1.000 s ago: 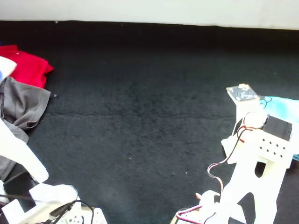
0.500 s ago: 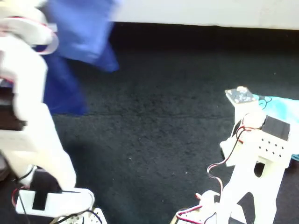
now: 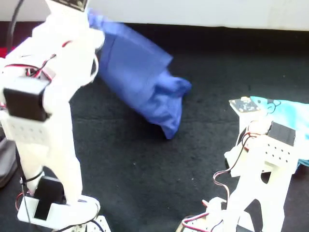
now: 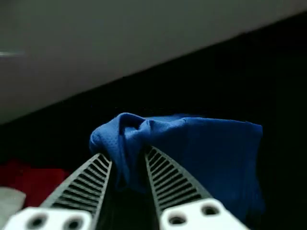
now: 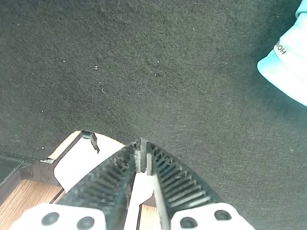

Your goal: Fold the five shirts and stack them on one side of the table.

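We see the left hand [image 4: 125, 155] held up high at the far left of the counter [image 3: 217, 159]. Its two fingers [image 4: 170, 182] pinch a bunched bit of the blue shirt [image 4: 201, 143]. In the high view the blue shirt [image 3: 145, 82] hangs down from the top of the tall left arm [image 3: 43, 96] and slants toward the middle of the counter. We cannot tell if its low end touches the counter.

The right hand [image 5: 142, 151] is low over the dark counter, near the front edge. Its fingers are pressed together with nothing between them.

A pale shirt [image 3: 292, 116] lies at the right side of the counter, just behind the right arm [image 3: 260, 164]. A red shirt [image 4: 29, 179] lies at the far left. A bit of a grey shirt [image 3: 5, 162] peeks out at the left edge, behind the left arm.
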### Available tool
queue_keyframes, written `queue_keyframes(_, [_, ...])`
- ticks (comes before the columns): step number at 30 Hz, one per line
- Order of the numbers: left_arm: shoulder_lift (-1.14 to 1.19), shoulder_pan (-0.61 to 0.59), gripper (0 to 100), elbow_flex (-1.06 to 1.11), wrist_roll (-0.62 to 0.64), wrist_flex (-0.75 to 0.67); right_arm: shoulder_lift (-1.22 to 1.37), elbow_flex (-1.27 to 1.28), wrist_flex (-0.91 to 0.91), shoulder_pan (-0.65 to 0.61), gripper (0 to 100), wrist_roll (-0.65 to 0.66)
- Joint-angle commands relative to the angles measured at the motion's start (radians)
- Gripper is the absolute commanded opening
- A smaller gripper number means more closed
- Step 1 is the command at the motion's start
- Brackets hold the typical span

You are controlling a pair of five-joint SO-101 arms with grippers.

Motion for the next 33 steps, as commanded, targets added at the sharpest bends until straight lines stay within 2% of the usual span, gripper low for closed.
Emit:
queue_keyframes(1, [-0.036,-0.134,1,0.170,0.025,0.114,-0.021,-0.002,0.005,-0.008,0.6,-0.014])
queue_keyframes(5, [-0.065,-0.311,1,0.437,0.018,0.109,-0.021,-0.002,0.005,-0.010,0.6,-0.012])
queue_keyframes(10, [-0.102,-0.507,1,0.754,-0.138,0.104,-0.021,-0.002,0.005,-0.010,0.6,-0.011])
queue_keyframes(12, [-0.116,-0.576,1,0.837,-0.190,0.077,-0.021,-0.002,0.005,-0.010,0.6,-0.011])
queue_keyframes(15, [-0.147,-0.665,4,0.868,-0.203,0.034,-0.021,-0.002,0.005,-0.010,0.6,-0.011])
queue_keyframes(18, [-0.194,-0.696,13,0.842,-0.192,0.029,-0.021,-0.002,0.005,-0.010,0.6,-0.011])
queue_keyframes(27, [-0.331,-0.690,20,0.657,-0.054,0.032,-0.021,-0.002,0.005,-0.010,0.6,-0.012])
queue_keyframes(31, [-0.332,-0.670,20,0.711,-0.055,0.035,-0.021,-0.001,0.005,-0.031,0.6,-0.014])
queue_keyframes(33, [-0.331,-0.634,20,0.796,-0.103,0.035,-0.021,0.004,0.005,-0.054,0.6,-0.014])
